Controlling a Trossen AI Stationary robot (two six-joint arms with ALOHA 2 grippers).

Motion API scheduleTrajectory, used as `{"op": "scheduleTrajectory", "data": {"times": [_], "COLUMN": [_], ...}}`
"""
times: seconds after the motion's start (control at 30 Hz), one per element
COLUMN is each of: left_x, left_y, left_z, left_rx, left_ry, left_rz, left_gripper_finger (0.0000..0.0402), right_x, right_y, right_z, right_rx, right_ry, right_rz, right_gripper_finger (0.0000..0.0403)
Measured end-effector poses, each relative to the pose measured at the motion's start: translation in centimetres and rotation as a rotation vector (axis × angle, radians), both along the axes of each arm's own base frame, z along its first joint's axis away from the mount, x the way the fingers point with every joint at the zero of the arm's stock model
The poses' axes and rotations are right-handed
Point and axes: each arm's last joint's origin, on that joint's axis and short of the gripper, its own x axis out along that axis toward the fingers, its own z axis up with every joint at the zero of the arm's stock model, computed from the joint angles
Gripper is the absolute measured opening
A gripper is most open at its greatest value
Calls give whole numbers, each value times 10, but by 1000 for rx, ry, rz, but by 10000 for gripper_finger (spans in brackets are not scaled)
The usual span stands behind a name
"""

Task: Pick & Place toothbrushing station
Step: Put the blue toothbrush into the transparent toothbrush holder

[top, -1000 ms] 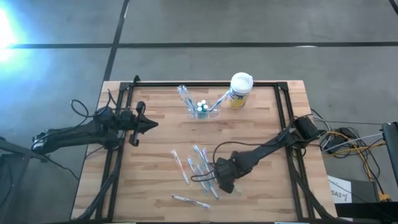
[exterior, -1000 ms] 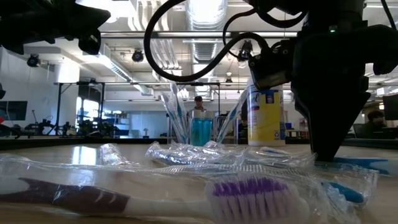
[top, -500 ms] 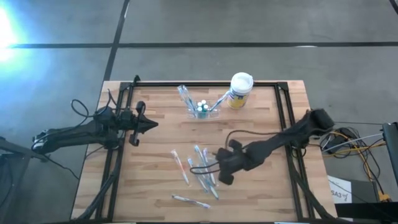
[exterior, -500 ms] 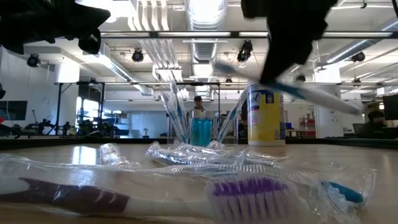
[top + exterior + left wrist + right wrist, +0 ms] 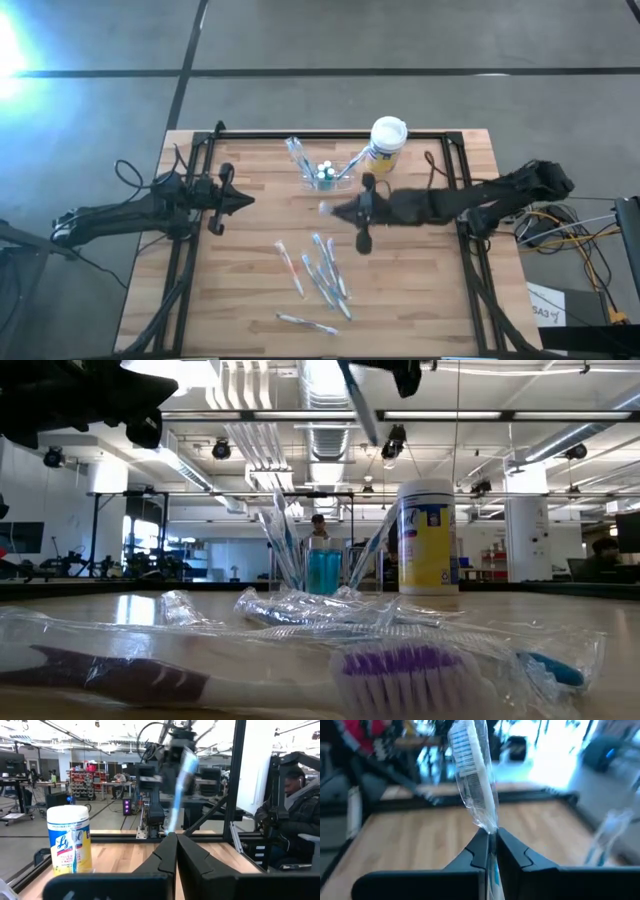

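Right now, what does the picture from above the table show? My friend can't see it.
The right arm's tool holds a plastic-wrapped toothbrush above the wooden table, near the small clear plastic holder. More wrapped toothbrushes lie below; the left tool waits shut at the left.

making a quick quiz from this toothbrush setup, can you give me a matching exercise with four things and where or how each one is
Things:
1. right gripper
2. left gripper
3. white-lidded canister
4. clear holder

States or places:
A. stands at the table's far edge, beside the clear holder
B. shut on a wrapped toothbrush, lifted above the table
C. shut with nothing in it, at the table's left side
D. has toothbrushes standing in it

Pairs: 1-B, 2-C, 3-A, 4-D
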Motion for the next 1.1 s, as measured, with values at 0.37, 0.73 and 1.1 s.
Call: {"op": "scheduleTrajectory", "data": {"times": [0.37, 0.73, 1.1], "left_x": [0, 0, 0], "left_y": [0, 0, 0], "left_z": [-2, -2, -3], "left_rx": [3, 20, 18], "left_ry": [7, 6, 8], "left_rz": [1, 3, 3], "left_gripper_finger": [19, 10, 14], "right_x": [-4, 13, 27], "right_y": [-79, -103, -111], "right_z": [-66, -109, -143], "right_rx": [-57, -97, -41], "right_ry": [-377, -309, -301], "right_rz": [-271, -671, -861], "right_gripper_finger": [13, 13, 13]}}
